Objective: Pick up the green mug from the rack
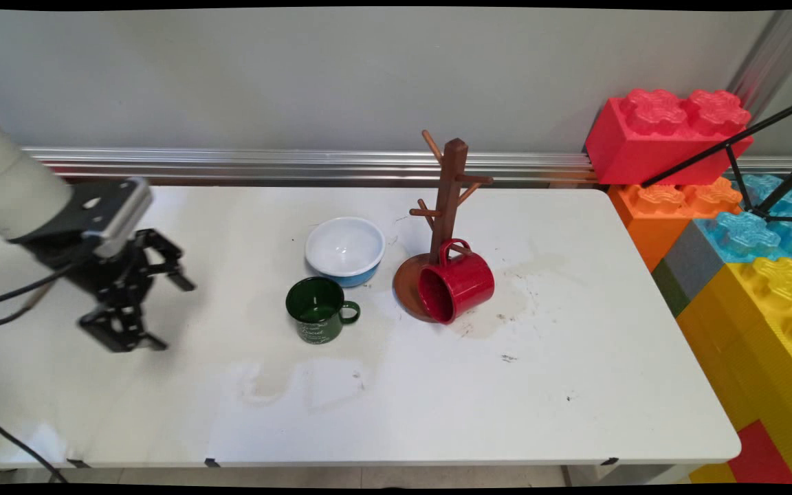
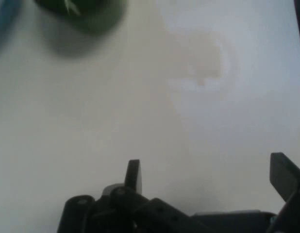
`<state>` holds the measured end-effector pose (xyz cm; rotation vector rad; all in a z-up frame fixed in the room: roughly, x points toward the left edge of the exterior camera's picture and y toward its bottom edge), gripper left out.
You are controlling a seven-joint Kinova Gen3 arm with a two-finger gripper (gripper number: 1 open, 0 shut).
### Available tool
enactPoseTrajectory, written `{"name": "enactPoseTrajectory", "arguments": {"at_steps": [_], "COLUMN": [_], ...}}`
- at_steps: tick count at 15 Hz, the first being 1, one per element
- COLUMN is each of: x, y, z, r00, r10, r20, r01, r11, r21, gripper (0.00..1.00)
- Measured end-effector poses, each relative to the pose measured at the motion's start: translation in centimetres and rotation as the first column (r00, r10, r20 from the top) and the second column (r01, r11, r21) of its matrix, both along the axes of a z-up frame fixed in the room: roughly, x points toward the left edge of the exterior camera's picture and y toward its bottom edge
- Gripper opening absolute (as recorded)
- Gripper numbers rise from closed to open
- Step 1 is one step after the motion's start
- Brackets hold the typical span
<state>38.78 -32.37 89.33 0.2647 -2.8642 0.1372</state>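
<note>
My black gripper (image 1: 172, 313) hangs open over the left part of the white table (image 1: 437, 399), with nothing between its fingers (image 2: 133, 174). To its right stands a dark green mug (image 1: 318, 310), handle pointing right; in the hand view the green mug (image 2: 82, 12) shows blurred at the top left. Behind the mug sits a white bowl with a blue outside (image 1: 345, 250). Further right a red mug (image 1: 456, 282) hangs by its handle from a low branch of a brown wooden mug tree (image 1: 448, 199).
Large toy bricks in red (image 1: 664, 134), orange, blue and yellow (image 1: 767, 323) are stacked beyond the table's right edge. A metal rail (image 1: 265, 165) runs along the wall behind. Black tripod legs (image 1: 746, 148) cross the upper right. Faint stains mark the tabletop.
</note>
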Motion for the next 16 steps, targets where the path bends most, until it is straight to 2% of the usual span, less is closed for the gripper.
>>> {"name": "enactPoseTrajectory", "arguments": {"at_steps": [5, 8, 13, 16], "x": [-4.9, -6.9, -8.0, -8.8], "y": [-2.9, -3.9, -4.7, -4.9], "z": [0.1, -0.6, -2.8, -5.2], "r00": [0.996, 0.994, 0.994, 0.993], "r10": [-0.026, -0.024, -0.014, -0.001], "r20": [-0.085, -0.110, -0.111, -0.115], "r01": [0.021, 0.016, 0.005, -0.008], "r11": [0.998, 0.997, 0.997, 0.997], "r21": [-0.058, -0.074, -0.082, -0.079], "gripper": [1.00, 1.00, 1.00, 1.00]}}
